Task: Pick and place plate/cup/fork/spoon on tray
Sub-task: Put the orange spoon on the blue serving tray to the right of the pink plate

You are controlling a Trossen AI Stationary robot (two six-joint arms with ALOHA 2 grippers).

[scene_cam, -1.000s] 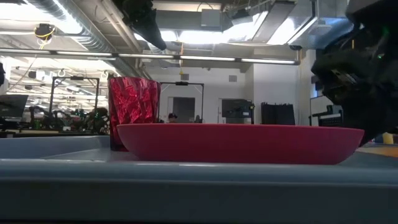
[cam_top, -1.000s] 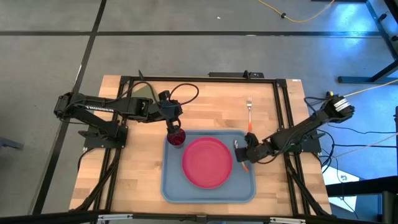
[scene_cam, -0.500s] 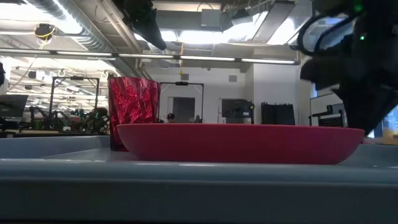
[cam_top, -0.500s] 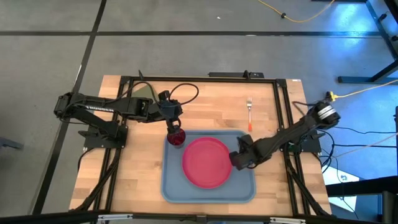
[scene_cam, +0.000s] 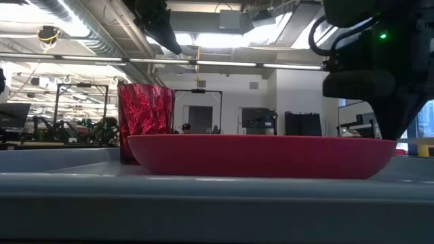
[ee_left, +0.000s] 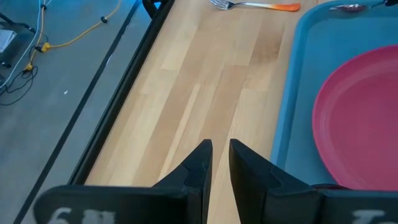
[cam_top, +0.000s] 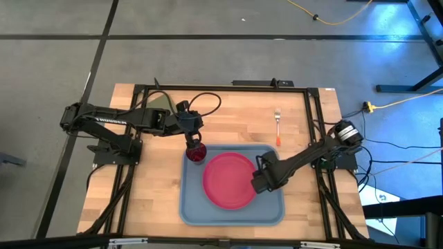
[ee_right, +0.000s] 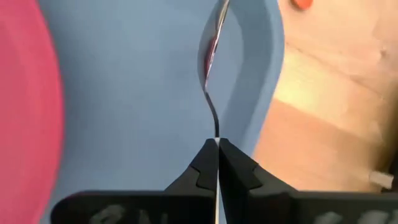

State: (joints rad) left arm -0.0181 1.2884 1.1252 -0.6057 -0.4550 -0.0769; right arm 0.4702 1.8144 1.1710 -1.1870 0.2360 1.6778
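Observation:
The light blue tray lies at the table's near middle. It holds the pink-red plate and, at its far left corner, the dark red cup. My left gripper hovers just above the cup; its fingers stand a narrow gap apart and are empty. My right gripper is over the tray's right part, beside the plate's rim, and is shut on the spoon. The fork lies on the bare wood at the far right. My right gripper pinches the spoon's thin metal neck, just behind the bowl, between its two fingertips. The fingers point steeply down and cross the spoon. The bowl sticks out past them, edge-on, over the tray floor beside its right rim. The fingers hide the handle.
A black metal frame borders the wooden tabletop. Bare wood lies left of the tray and along the far side. The right arm slants in over the tray's right rim.
My right gripper, shut all along, has risen and gone toward the table's left and near edges, from the tray's right rim in over the tray beside the plate. It has also tipped to point much more steeply down.

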